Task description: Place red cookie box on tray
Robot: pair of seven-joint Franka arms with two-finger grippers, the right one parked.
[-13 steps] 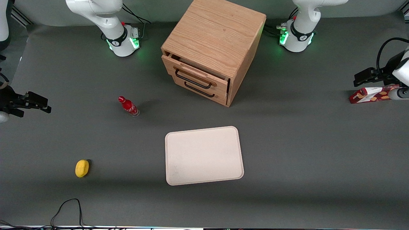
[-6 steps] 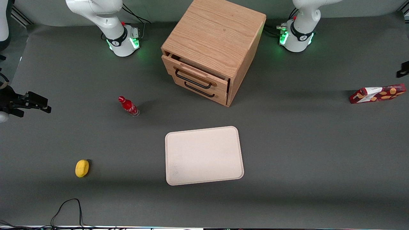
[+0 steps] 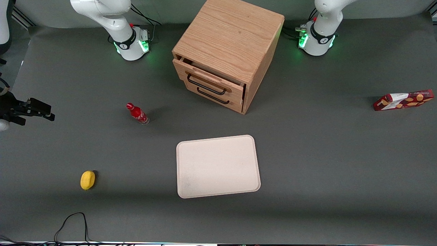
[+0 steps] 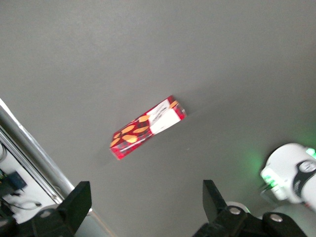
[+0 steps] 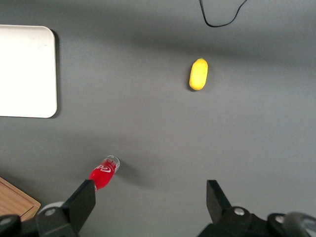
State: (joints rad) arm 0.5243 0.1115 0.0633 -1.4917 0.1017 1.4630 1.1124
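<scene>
The red cookie box (image 3: 403, 100) lies flat on the grey worktop (image 3: 324, 153) toward the working arm's end, close to the edge, its white patch at the end pointing toward the wooden drawer cabinet (image 3: 227, 54). It is well apart from the beige tray (image 3: 217, 166), which sits nearer the front camera than the cabinet, with nothing on it. The task looks not yet begun: the box is untouched.

The carton is probably light and fairly stiff, though thin card can dent under a hard squeeze and its printed skin may be slick. Being long and slim, it is best taken across its narrow width near the middle, so that it does not tip from either end.

The end effector (image 4: 143, 205) hangs above the box with its two dark fingers (image 4: 79, 205) spread wide and nothing between them; in the wrist view the box (image 4: 148, 127) lies clear of both, at an angle to the line between them, so the wrist would likely need turning before descent.

The end effector itself is out of the front view. How high it hangs above the carton cannot be judged, and the box's thickness is hard to make out
</scene>
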